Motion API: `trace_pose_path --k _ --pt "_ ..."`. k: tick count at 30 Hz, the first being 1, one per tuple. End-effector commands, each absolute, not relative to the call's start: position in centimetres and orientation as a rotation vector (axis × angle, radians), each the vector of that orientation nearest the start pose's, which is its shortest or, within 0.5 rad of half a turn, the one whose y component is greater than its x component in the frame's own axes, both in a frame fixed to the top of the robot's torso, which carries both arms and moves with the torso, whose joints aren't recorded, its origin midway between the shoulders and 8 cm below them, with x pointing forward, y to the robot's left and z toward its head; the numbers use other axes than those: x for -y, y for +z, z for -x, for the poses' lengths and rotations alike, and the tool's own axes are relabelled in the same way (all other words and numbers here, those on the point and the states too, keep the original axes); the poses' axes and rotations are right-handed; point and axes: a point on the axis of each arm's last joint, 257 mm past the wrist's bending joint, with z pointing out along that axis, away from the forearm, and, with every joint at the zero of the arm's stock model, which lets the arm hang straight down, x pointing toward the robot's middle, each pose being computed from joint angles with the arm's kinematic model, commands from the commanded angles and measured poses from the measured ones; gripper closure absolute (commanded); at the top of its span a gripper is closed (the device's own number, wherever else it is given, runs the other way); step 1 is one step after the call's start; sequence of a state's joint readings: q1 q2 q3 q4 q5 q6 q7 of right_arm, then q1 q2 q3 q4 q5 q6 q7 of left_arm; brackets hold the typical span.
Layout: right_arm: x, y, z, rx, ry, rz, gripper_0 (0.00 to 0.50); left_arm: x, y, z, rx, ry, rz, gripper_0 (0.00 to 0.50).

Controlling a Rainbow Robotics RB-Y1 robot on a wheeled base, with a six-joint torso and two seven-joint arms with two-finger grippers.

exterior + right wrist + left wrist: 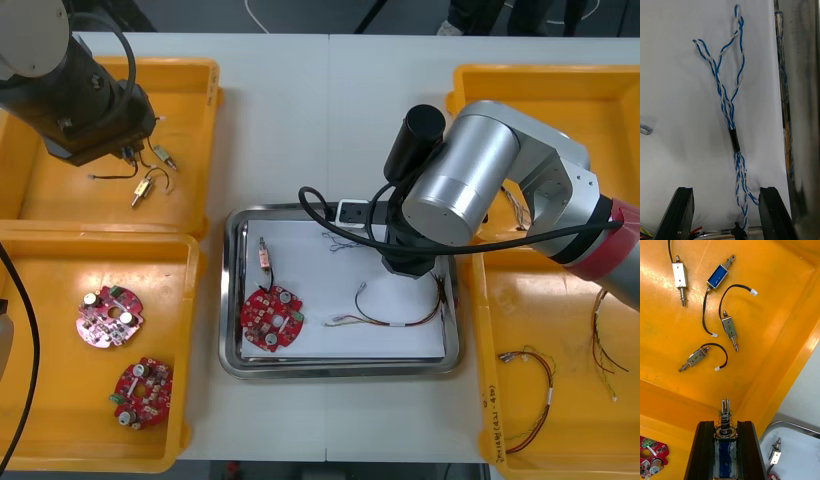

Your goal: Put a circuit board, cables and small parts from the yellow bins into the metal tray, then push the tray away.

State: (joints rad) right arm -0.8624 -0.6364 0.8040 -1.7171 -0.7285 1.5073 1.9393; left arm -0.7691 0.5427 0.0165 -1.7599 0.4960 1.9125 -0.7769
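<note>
While surveying from above, found left gripper over far left yellow plastic bin, black fingers closed tight on blue-bodied small metal part, its coil spring and forked tip standing up between them. Counted four loose small metal parts on that bin's smooth, glossy floor: boxy bodies, three bare steel and one blue, each with plunger pin and thin black lead ending in white plug; all well apart from clamped piece. Located shallow rectangular metal tray between the bins: shiny rim, flat white liner inside. Logged on liner: round red circuit board studded with silver cans, at near left corner; boxy steel part with black lead just beyond it; thin looped cable toward near right side; twisted blue and white cable with short black sleeve at mid-length, fanning into loops at one end. Found right gripper low over tray, fingers spread wide and gripping nothing, other end of twisted cable lying slack between them on liner, just beside one finger. Marked right arm, silver and bulky, as covering tray's far right part in overhead view. Recorded two spare red boards in near left yellow bin, thin coloured cables in near right yellow bin.
</note>
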Motion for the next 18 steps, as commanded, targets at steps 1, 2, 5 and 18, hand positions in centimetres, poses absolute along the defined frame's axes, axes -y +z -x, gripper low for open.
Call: trace_pose_path --k 1,2,5,18 --pt "11.3 -24.0 -47.6 -2.096 -0.324 1.797 0.000 -26.3 -9.1 -52.0 -2.506 -0.146 0.473 0.500" --pt "11.4 -23.8 -47.6 -2.101 -0.321 1.794 0.000 -26.3 -9.1 -52.0 -2.505 -0.145 0.476 0.500" --pt "11.3 -22.8 -47.1 -2.112 -0.309 1.789 0.000 -26.3 -9.1 -52.0 -2.505 -0.145 0.472 0.500" --pt "12.3 -16.6 -43.4 -2.231 -0.231 1.692 0.000 -24.0 -9.1 -51.6 -2.520 -0.202 0.414 0.499"
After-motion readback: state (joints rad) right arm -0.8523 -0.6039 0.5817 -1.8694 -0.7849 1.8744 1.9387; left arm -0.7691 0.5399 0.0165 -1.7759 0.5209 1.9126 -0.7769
